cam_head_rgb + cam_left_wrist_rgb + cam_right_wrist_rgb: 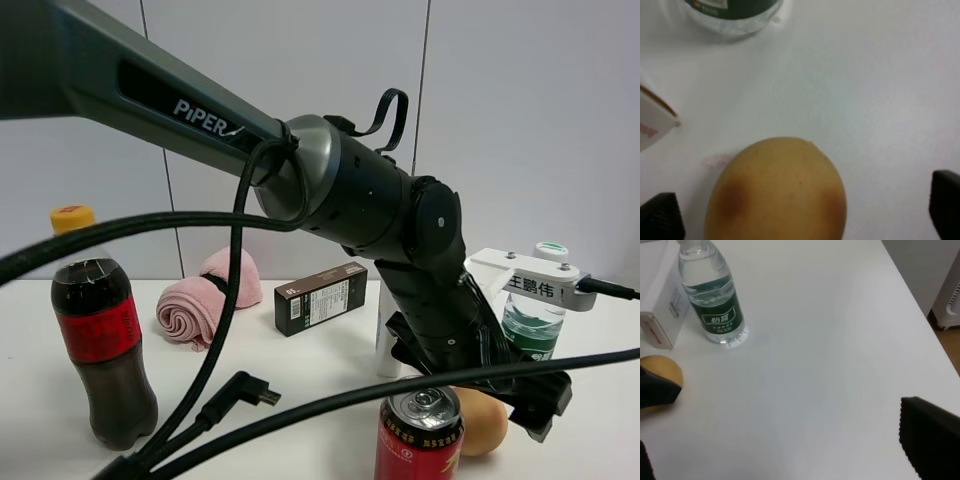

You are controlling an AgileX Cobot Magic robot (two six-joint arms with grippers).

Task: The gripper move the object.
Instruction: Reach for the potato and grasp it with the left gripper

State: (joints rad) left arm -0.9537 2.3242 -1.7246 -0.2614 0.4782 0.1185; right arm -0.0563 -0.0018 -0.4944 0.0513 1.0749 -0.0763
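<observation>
Left wrist view, left claw [803, 207] spread wide around peach [775, 185], not touching, arm [400, 220] bent steeply downward

Dark grey arm [90, 60], PIPER lettering [208, 112], black cables [233, 270], black hand [537, 400], white Chinese-lettered bracket [535, 282]

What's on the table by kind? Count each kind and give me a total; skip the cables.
bottle: 2 (cola bottle, water bottle)
box: 2 (dark box, white box)
can: 1
towel: 1
fruit: 1
Total: 7
</observation>
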